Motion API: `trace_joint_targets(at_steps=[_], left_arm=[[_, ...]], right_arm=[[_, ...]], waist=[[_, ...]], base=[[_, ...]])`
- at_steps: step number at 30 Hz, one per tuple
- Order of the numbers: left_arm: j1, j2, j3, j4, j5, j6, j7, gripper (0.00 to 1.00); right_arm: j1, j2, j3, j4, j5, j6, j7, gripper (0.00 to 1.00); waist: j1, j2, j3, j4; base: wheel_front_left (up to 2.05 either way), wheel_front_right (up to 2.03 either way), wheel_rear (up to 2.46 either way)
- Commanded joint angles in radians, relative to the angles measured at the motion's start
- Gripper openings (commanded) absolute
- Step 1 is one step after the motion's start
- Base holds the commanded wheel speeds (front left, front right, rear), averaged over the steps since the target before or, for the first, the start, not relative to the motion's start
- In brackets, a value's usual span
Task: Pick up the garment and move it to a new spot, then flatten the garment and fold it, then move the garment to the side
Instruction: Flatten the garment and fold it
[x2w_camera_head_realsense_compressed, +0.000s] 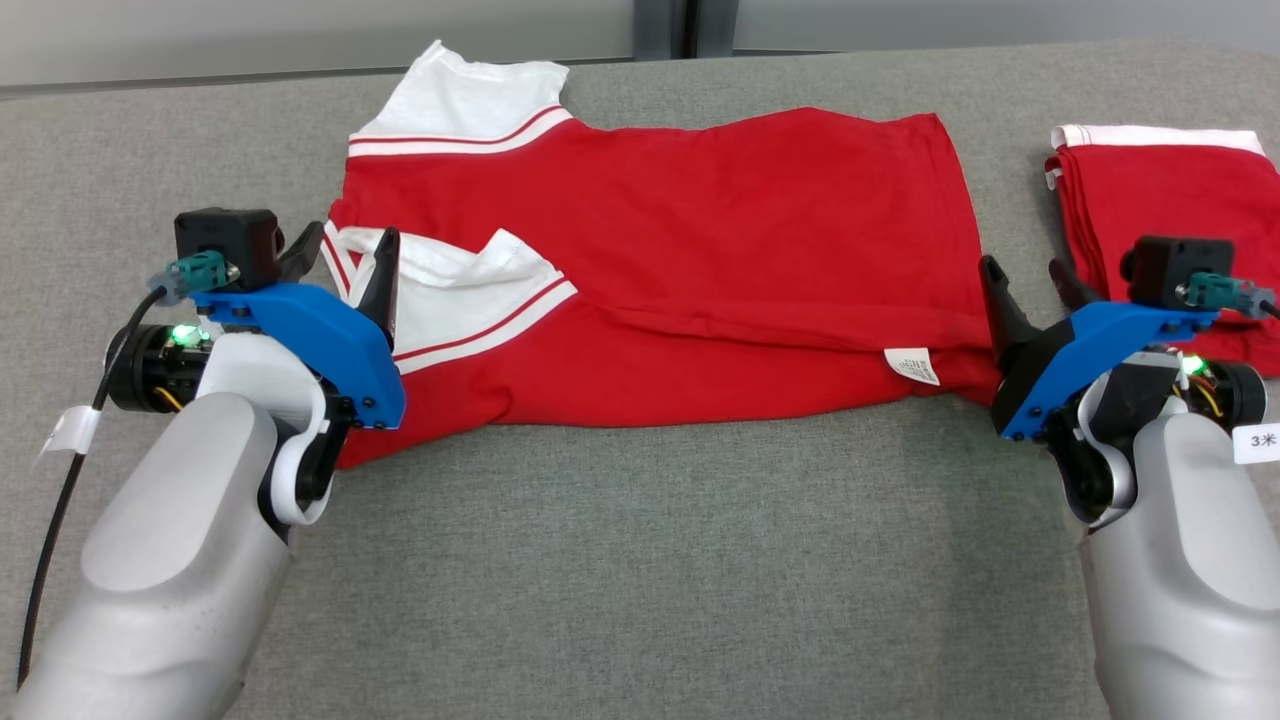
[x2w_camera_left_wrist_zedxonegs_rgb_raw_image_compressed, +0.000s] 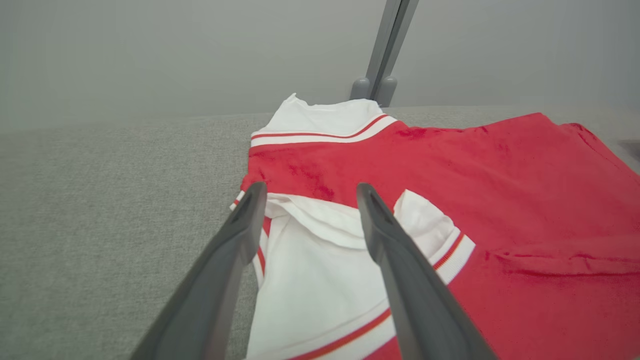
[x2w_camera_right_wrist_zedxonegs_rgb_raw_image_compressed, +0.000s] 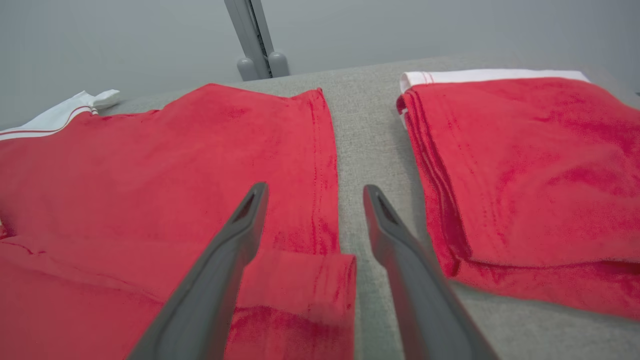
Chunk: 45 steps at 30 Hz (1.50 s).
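Nearest me, the grey woven-cloth worktop (x2w_camera_head_realsense_compressed: 640, 560) is lying bare between the two pale arms. Just past that strip, the left pincer (x2w_camera_head_realsense_compressed: 348, 245) is hovering with its dark fingers spread wide over the near white short sleeve (x2w_camera_head_realsense_compressed: 470, 290). I cannot tell whether the tips are touching the cloth. The right pincer (x2w_camera_head_realsense_compressed: 1025, 275) is standing just as wide at the near right corner, one finger over the stitched red hem (x2w_camera_right_wrist_zedxonegs_rgb_raw_image_compressed: 320, 165) and the other over bare worktop. Neither is holding anything.

The garment (x2w_camera_head_realsense_compressed: 680, 220), a red jersey T-shirt with white, red-striped sleeves, is lying across the middle of the worktop. Its long axis is running left to right, with collar and sleeves pointing left and the hem pointing right. Its near long edge is lying doubled over onto the body, and a small white care label (x2w_camera_head_realsense_compressed: 912, 365) is showing near the right end.

I am judging it light, limp and quick to rumple, so a single pinch would leave it sagging and dragging. I am favouring a grip through both layers at the two ends of one long edge, with both pincers travelling together.

Farther back, the second white sleeve (x2w_camera_head_realsense_compressed: 460, 100) is poking toward the far left. At the far right, a folded stack of red cloth with a white band (x2w_camera_head_realsense_compressed: 1170, 190) is sitting near the hem, with a strip of worktop between them.
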Motion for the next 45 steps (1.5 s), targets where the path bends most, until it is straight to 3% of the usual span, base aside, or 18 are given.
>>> trace_joint_targets(at_steps=[1,12,21,29,39,45], left_arm=[[-0.013,-0.007,0.008,0.010,-0.003,-0.001,-0.015,1.00],[0.057,0.041,0.024,-0.059,-0.028,0.000,-0.024,1.00],[0.242,0.101,0.047,-0.228,-0.083,0.074,0.041,1.00],[0.369,0.086,0.049,-0.304,-0.150,0.132,0.096,1.00],[0.372,0.073,0.084,-0.268,-0.182,0.236,0.149,1.00],[0.360,0.053,0.091,-0.255,-0.204,0.236,0.153,1.00]], right_arm=[[-0.033,-0.003,-0.007,0.017,0.012,0.000,-0.034,1.00],[-0.014,-0.003,0.005,-0.056,-0.024,0.000,-0.100,1.00],[0.161,-0.003,0.003,-0.248,-0.030,0.000,-0.059,1.00],[0.301,-0.003,-0.011,-0.350,0.020,0.000,-0.023,1.00],[0.310,-0.003,-0.011,-0.365,0.027,0.000,-0.009,1.00],[0.309,-0.003,-0.005,-0.338,0.034,0.000,-0.008,1.00]], waist=[[0.0000,-0.0002,-0.002,0.003],[0.0000,-0.0002,-0.030,0.004],[0.0000,-0.0002,-0.075,0.030],[0.0000,-0.0002,-0.063,0.030],[0.0000,-0.0002,-0.022,-0.010],[0.0000,-0.0002,-0.005,-0.015]], base=[[0.00,0.00,0.00],[0.00,0.00,0.00],[0.00,0.00,0.00],[0.00,0.00,0.00],[0.00,0.00,0.00],[0.00,0.00,0.00]])
